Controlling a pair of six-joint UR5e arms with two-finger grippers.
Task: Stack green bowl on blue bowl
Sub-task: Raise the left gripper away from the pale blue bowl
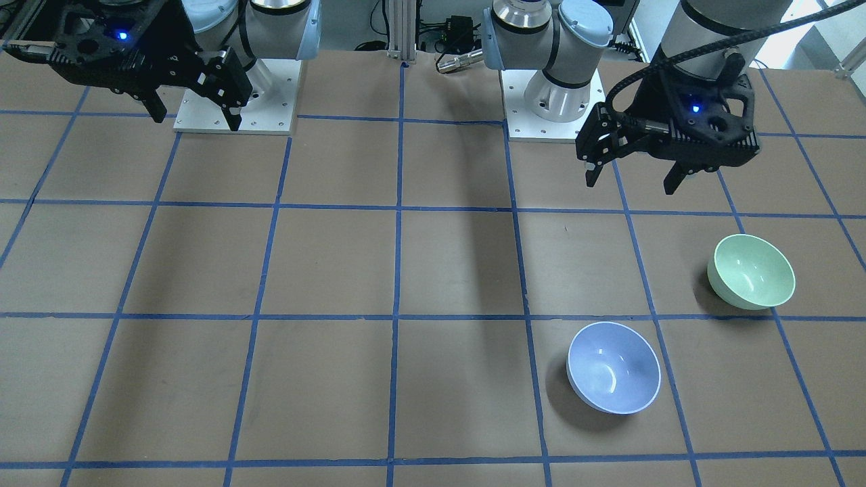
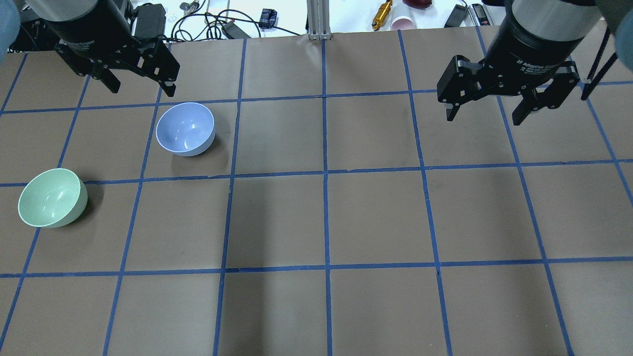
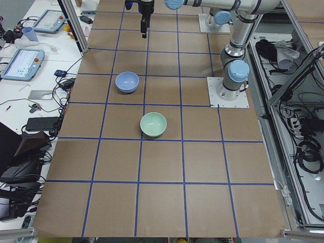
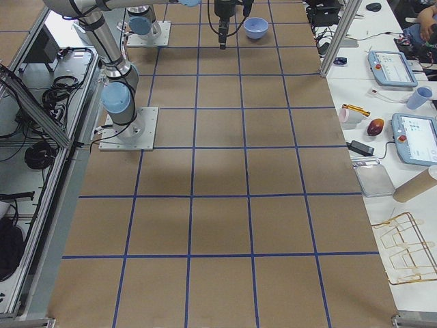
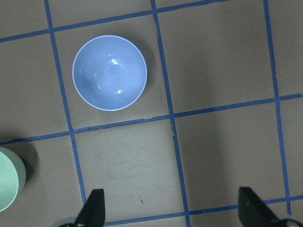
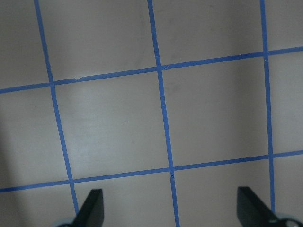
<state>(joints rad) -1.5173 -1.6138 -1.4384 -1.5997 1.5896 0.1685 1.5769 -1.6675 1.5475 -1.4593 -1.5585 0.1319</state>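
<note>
The green bowl point(image 2: 52, 198) stands upright on the brown table at the robot's left; it also shows in the front view point(image 1: 751, 272) and at the left wrist view's edge point(image 5: 7, 187). The blue bowl point(image 2: 185, 129) stands upright one grid square away, apart from it, and shows in the front view point(image 1: 613, 367) and the left wrist view point(image 5: 110, 73). My left gripper point(image 2: 142, 89) hangs open and empty above the table, nearer me than the blue bowl point(image 1: 630, 184). My right gripper point(image 2: 483, 118) hangs open and empty over bare table at the right point(image 1: 197, 120).
The table point(image 2: 321, 217) is brown paper with a blue tape grid. The arm bases point(image 1: 551, 101) stand at the robot's edge. Cables, a cup point(image 2: 403, 22) and tools lie past the far edge. Tablets point(image 4: 416, 137) lie on the side bench.
</note>
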